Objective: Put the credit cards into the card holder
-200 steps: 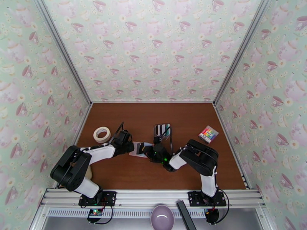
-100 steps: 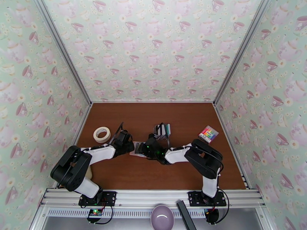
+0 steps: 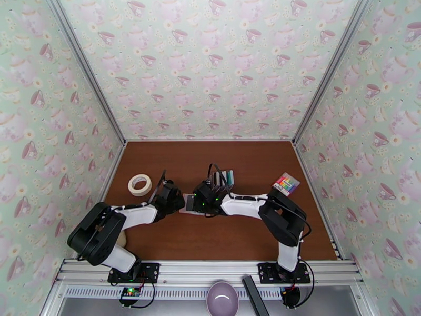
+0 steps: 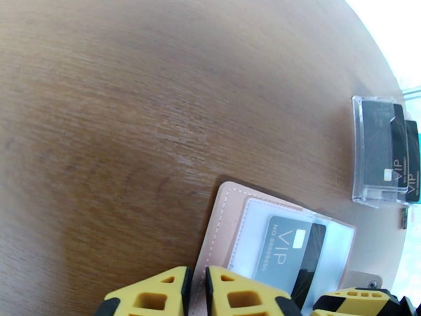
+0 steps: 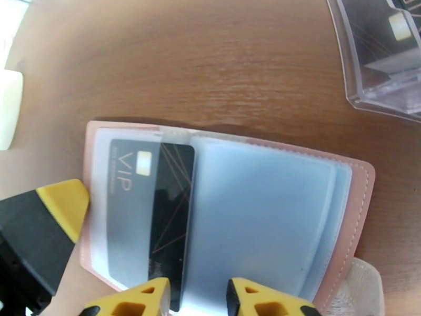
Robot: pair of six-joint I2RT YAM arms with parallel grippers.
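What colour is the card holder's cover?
Pale pink; the card holder shows best from the right wrist.

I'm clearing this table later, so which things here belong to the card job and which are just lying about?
Job: pink card holder, lying open; black card in its pocket; more cards in the clear rack.
Lying about: tape roll; striped pad; bowl near the arm bases.

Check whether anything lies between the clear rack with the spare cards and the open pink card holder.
Nothing visible does: only bare table lies between the clear rack and the card holder. One black card is already partly in its pocket.
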